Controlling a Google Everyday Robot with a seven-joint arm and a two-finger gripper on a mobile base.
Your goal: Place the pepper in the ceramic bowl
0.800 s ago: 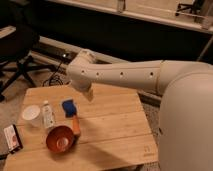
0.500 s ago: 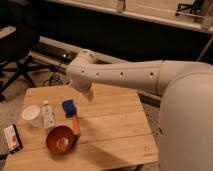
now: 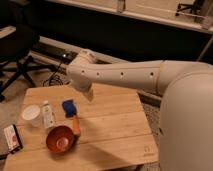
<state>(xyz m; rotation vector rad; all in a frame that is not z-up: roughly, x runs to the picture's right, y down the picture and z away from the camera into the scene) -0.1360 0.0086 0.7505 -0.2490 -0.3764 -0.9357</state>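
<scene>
The pepper (image 3: 76,125), a small orange carrot-like piece, lies on the wooden table (image 3: 115,125), touching or just beside the right rim of the ceramic bowl (image 3: 61,139). The bowl is round, glossy red-orange with a paler bottom, and stands near the table's front left. My white arm reaches in from the right, and the gripper (image 3: 89,94) hangs below its bend, above the table's back middle. It is up and to the right of the pepper, apart from it.
A blue block (image 3: 69,107) lies just behind the pepper. A clear bottle (image 3: 48,115) and a white cup (image 3: 31,113) stand at the left. A flat packet (image 3: 12,138) lies at the left edge. An office chair (image 3: 15,55) stands behind the table's left.
</scene>
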